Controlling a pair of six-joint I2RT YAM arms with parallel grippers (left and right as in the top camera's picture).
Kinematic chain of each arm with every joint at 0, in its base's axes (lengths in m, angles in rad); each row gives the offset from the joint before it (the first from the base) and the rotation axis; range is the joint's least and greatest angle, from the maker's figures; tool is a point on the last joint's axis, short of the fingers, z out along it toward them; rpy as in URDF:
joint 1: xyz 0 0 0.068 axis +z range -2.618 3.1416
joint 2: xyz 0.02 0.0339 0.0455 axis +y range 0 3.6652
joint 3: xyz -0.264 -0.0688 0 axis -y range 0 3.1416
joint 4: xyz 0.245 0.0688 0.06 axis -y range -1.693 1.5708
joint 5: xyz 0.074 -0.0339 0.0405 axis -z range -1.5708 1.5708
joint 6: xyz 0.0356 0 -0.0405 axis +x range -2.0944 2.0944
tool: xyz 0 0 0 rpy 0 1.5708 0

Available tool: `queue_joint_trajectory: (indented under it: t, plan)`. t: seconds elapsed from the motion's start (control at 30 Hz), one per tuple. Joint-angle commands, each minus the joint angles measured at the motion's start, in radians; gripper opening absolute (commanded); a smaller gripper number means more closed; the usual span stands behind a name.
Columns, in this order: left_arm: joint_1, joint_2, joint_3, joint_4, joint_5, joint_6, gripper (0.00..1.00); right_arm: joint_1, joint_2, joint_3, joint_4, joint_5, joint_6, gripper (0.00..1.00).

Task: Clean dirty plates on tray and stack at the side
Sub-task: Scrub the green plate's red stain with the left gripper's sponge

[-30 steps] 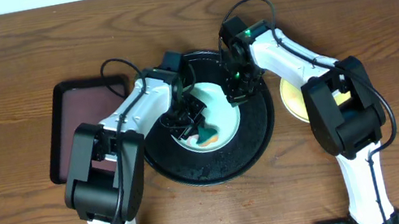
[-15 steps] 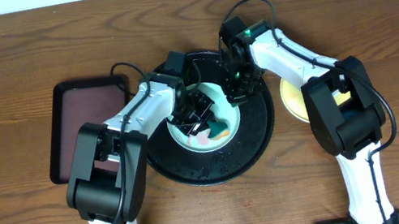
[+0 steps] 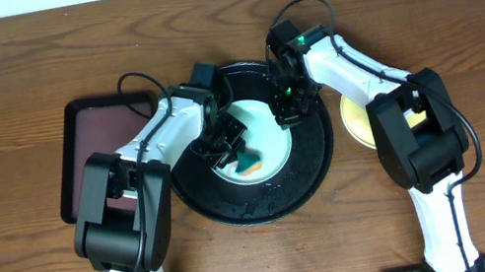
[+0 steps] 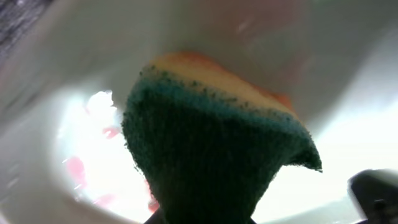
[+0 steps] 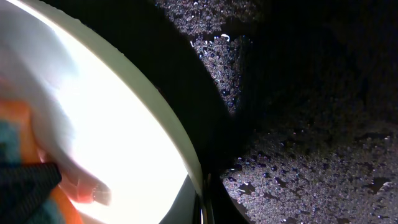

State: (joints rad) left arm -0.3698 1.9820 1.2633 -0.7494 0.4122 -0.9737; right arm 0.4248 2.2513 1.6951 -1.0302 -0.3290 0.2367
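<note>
A mint plate (image 3: 260,121) with red smears lay flat, face up, on the round black tray (image 3: 234,202). The left gripper (image 3: 233,150) clenched a green-and-orange sponge (image 4: 211,155) against the plate. The right gripper (image 3: 287,113) sat at the plate's right rim, its grip unclear. A yellow plate (image 3: 354,121) lay right of the tray, a brown rectangular tray (image 3: 94,142) left.

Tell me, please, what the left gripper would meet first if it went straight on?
Probably the mint plate: the sponge in the left gripper seems pressed against its red-smeared inside, though depth is unclear.
</note>
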Motion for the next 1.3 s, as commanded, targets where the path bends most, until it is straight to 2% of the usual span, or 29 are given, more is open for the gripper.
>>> queue_joint_trajectory:
  t: [0.0,0.17,0.37,0.63,0.73,0.87,1.0,1.17,1.27]
  plan:
    - [-0.016,0.038,-0.024,-0.042,0.005,0.080,0.07,0.007,0.042,-0.008,0.008,0.024,0.001,0.01]
    - [-0.048,0.038,-0.024,-0.050,0.122,0.148,0.07,0.007,0.042,-0.008,0.008,0.024,0.001,0.01]
    - [-0.050,0.038,-0.024,0.007,0.110,0.153,0.07,0.007,0.042,-0.008,0.008,0.024,0.001,0.01]
    - [-0.004,0.038,-0.024,0.161,-0.080,0.078,0.08,0.007,0.042,-0.008,0.008,0.024,0.001,0.01]
    - [0.014,0.038,-0.024,0.137,-0.143,0.079,0.07,0.007,0.042,-0.008,0.008,0.024,0.001,0.01]
    - [0.022,0.038,-0.024,0.036,-0.147,0.080,0.07,0.007,0.042,-0.008,0.009,0.024,0.001,0.01]
    - [0.011,0.038,-0.024,-0.051,-0.037,0.164,0.07,0.007,0.042,-0.008,0.009,0.024,0.001,0.01]
    - [-0.026,0.038,-0.024,-0.080,0.108,0.263,0.07,0.007,0.042,-0.008,0.009,0.024,0.001,0.01]
    - [-0.047,0.038,-0.024,-0.069,0.130,0.267,0.07,0.007,0.042,-0.008,0.009,0.024,0.001,0.01]
